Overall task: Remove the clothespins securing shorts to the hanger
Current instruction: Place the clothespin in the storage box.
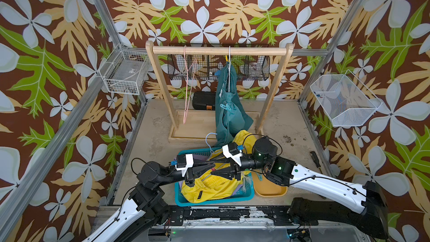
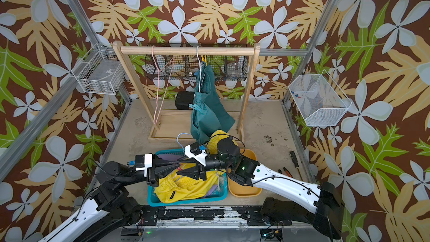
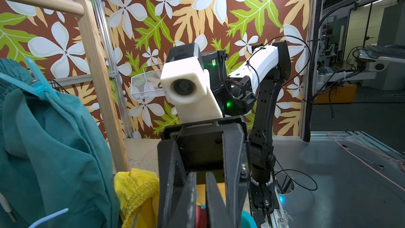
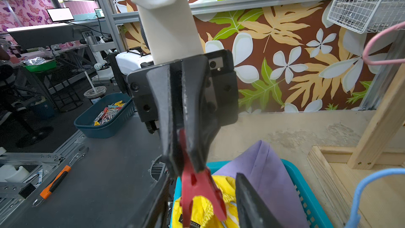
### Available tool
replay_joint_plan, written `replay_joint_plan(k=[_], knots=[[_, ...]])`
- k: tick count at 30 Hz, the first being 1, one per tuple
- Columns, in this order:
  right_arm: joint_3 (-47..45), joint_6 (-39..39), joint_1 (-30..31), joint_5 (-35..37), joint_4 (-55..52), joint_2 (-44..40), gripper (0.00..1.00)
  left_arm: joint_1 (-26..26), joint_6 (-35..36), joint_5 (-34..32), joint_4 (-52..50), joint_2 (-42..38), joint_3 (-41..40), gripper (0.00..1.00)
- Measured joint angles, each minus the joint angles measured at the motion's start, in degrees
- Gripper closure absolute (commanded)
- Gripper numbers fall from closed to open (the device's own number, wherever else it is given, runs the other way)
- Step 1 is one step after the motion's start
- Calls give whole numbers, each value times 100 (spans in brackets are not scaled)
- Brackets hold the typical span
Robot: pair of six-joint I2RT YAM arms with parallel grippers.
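My left gripper (image 4: 188,167) is shut on the handle end of a red clothespin (image 4: 197,187). The peg's spread jaw ends are in the air above the yellow shorts (image 1: 209,188). These lie with the lilac shorts (image 4: 263,172) in a teal basket (image 1: 209,202). My right gripper (image 1: 209,165) faces the left gripper (image 1: 213,163) over the basket. Its fingers (image 4: 249,200) stand open on either side of the red peg. The teal shorts (image 1: 229,115) hang on a white hanger from the wooden rail (image 1: 209,50), with a light blue clothespin (image 1: 224,107) on them.
An empty pink hanger (image 1: 188,89) hangs on the rail. A blue hanger hook (image 1: 209,136) sticks up from the basket. An orange tray (image 1: 270,188) sits right of the basket. Wire baskets (image 1: 344,101) hang on the side and back walls. A black case (image 1: 203,100) lies behind the rack.
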Motion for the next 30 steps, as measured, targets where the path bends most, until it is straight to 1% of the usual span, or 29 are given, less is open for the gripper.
replay_joint_plan(k=[4, 5, 6, 7, 8, 9, 12, 14, 15, 16, 20, 23, 26, 30], knots=[[11, 42, 0, 0, 87, 20, 64, 0, 0, 0, 9, 0, -15, 100], [11, 44, 0, 0, 111, 20, 67, 0, 0, 0, 9, 2, -15, 98], [11, 61, 0, -2, 144, 20, 71, 0, 2, 0, 9, 4, -17, 89], [9, 81, 0, -13, 173, 20, 77, 0, 0, -2, 11, 11, -17, 87], [7, 85, 0, -20, 175, 20, 80, 0, -9, -2, 31, 13, -17, 87], [0, 85, 0, -26, 190, 20, 83, 0, -20, -26, 39, 11, -17, 83], [-11, 79, 0, -103, 225, 26, 88, 0, -48, -98, 35, 2, -17, 55], [-13, 160, 4, -81, 267, 31, 90, 0, -17, -17, 42, -13, -20, 35], [-22, 164, 4, -74, 282, 31, 91, 0, -13, -24, 52, -31, -26, 15], [-26, 166, 2, -15, 289, 31, 91, 0, -7, -26, 76, -42, -31, 1], [-79, 188, 0, 70, 299, -24, 91, 0, -57, -197, 76, -109, -57, 0], [-149, 186, 4, 385, 256, -149, 91, 0, -57, -466, 87, -295, -116, 0], [-243, 188, 4, 977, 116, -356, 91, 0, -55, -833, 184, -503, -219, 0], [-361, 275, 4, 2142, -229, -793, 91, 0, -52, -1434, 227, -717, -341, 0]])
